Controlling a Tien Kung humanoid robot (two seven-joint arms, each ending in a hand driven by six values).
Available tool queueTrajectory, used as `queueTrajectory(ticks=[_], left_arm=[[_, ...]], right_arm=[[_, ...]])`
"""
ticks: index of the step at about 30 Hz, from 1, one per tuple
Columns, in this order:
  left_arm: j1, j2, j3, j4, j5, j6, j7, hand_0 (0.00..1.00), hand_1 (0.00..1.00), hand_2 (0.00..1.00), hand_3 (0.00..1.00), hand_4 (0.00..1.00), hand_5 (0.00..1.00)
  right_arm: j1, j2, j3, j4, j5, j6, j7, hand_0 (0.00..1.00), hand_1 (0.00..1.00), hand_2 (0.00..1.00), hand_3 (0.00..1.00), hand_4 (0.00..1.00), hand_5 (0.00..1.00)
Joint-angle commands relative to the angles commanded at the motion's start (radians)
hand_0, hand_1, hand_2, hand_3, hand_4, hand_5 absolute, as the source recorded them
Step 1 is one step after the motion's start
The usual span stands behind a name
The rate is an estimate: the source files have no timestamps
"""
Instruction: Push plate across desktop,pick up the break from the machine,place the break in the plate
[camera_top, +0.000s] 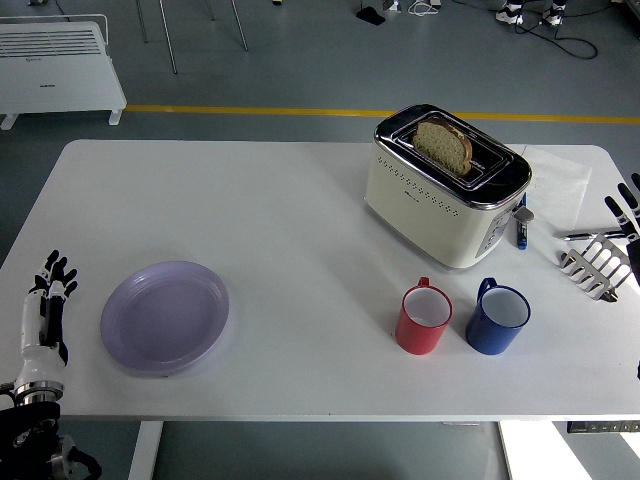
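Looked glossy: cream toaster with polished chrome top (447, 187), smooth lilac plastic plate (165, 317). Looked matt: white tabletop (280, 230). Rough-crusted bread slice (443, 145).

Plate (165, 317) pale lilac, table (300, 200) white. Toaster (446, 186) cream with chrome top; bread (443, 146) brown-crusted. Mugs: one red (424, 319), one blue (497, 319).

Bright, even light is falling from overhead, and the white table (300, 230) is reading clean without blowing out. To the left of the right hand (625, 215), the toaster (447, 190) is carrying sharp glare along its chrome top and is casting only a soft, short shadow toward the near edge. Just beside the left hand (45, 310), the plate (165, 317) is showing a faint sheen and a thin shadow underneath. Focus is holding crisp throughout; the table edges are bowing slightly near the corners.
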Motion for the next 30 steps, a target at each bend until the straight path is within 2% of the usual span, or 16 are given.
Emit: queueTrajectory(ticks=[13,30], left_arm=[[-0.013,0.0,0.027,0.029,-0.006,0.005,-0.006,0.851,0.884,0.959,0.946,0.588,0.998],[-0.024,0.0,0.119,0.064,-0.046,-0.004,-0.003,0.847,0.88,0.955,0.936,0.586,0.998]], right_arm=[[0.0,0.001,0.0,0.0,0.002,-0.001,0.001,0.768,0.709,0.707,0.722,0.534,0.615],[-0.007,0.003,-0.007,-0.001,0.001,-0.001,0.002,0.768,0.708,0.707,0.722,0.534,0.614]])
